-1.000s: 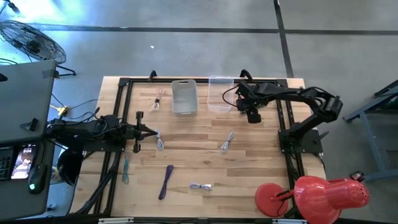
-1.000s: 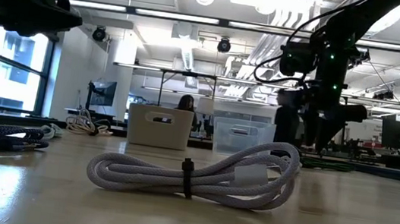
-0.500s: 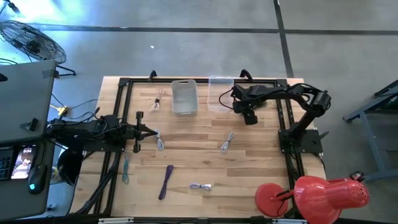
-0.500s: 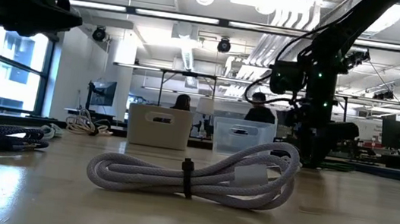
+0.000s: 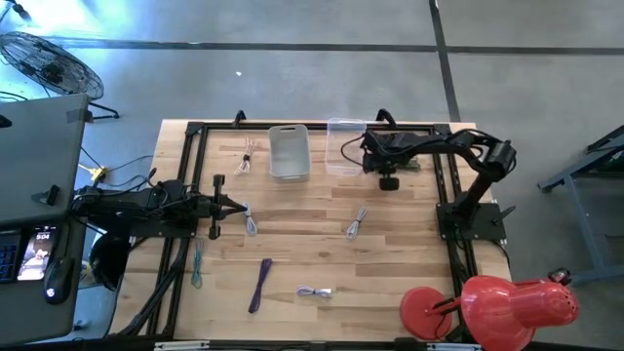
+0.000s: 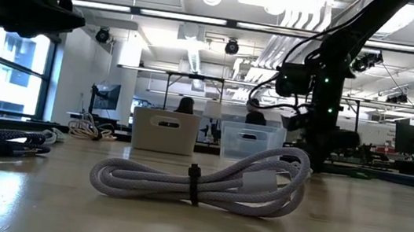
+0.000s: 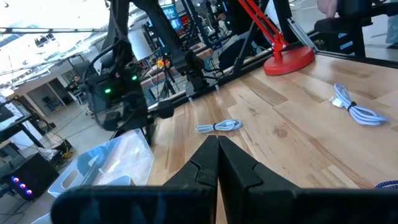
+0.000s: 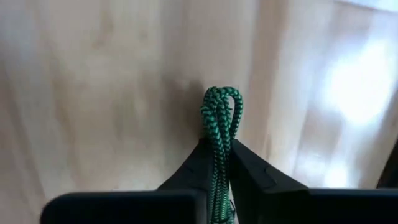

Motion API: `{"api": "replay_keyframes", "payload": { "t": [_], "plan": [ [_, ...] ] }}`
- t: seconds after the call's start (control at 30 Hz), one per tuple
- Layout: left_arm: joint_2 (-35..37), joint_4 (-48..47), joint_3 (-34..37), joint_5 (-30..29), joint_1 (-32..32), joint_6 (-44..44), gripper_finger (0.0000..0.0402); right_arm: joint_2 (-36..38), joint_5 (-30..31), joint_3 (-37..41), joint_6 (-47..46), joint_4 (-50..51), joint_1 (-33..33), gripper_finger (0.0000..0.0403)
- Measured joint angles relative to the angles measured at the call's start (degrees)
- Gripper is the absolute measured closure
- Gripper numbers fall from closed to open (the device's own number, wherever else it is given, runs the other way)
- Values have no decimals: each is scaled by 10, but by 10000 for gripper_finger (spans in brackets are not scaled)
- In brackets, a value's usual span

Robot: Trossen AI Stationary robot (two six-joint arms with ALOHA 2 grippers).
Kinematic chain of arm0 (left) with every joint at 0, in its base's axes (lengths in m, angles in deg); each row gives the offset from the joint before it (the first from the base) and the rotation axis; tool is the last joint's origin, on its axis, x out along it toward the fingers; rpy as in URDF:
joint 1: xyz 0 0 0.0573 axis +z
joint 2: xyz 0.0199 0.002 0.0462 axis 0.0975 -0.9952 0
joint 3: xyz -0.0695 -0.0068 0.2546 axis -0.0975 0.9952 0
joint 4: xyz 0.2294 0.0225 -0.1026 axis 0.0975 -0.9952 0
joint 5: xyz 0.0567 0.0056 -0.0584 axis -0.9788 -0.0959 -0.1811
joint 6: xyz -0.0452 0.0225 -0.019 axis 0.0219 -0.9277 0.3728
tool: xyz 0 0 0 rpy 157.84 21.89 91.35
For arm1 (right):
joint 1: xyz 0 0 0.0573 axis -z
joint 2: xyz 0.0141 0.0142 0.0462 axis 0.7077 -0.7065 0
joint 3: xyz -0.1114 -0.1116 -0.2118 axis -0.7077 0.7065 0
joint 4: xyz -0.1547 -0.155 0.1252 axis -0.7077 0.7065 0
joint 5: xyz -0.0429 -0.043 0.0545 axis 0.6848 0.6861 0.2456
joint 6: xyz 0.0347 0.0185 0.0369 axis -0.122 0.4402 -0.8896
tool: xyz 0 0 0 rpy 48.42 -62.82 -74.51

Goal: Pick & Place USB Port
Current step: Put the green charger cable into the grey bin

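Note:
My right gripper is at the table's far right, beside the clear bin, and is shut on a green braided cable. That cable shows clearly only in the right wrist view. My left gripper rests shut at the table's left, its tips beside a grey-blue cable bundle. Other bundled cables lie flat on the wood: a grey one, a purple one, a white one and a teal one. My right gripper pinches the green cable between its two fingers, several strands together. The cable runs along the fingers, and its looped end sticks out past the fingertips over the wood. Whether the loop is lifted clear of the table I cannot tell.
A grey bin stands left of the clear bin at the far edge, with a beige cable beside it. A red lamp sits at the near right corner. A black frame borders the table.
My right arm has drawn its elbow in toward the table, and its gripper has shifted a little toward the clear bin. The cables on the table have stayed where they were.

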Motion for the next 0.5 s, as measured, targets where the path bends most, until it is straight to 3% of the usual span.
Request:
{"api": "replay_keyframes", "payload": {
  "t": [0.5],
  "plan": [
    [0,0,0,3,0,0,401,8,86,5,-111,66,-66,393]
  ]
}}
